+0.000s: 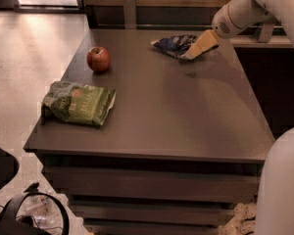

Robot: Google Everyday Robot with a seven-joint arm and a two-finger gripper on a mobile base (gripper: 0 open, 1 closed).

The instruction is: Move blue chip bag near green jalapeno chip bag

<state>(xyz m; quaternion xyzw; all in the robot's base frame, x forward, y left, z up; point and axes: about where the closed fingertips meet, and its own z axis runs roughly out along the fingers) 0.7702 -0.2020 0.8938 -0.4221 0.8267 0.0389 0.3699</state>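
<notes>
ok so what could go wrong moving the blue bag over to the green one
The gripper meets the blue chip bag only at its right end, so the wrinkled foil might slip. The apple sits near the path to the green jalapeno chip bag; a low pass could set it rolling.

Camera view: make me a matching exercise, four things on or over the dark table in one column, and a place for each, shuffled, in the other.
Things:
1. round red apple
2. flat green jalapeno chip bag
3. wrinkled dark blue foil chip bag
4. gripper

Places:
A. at the blue bag's right end
B. near-left part of the dark table
C. lying at the far side, right of centre
D. far-left part, behind the green bag

Pairs: 1-D, 2-B, 3-C, 4-A
</notes>
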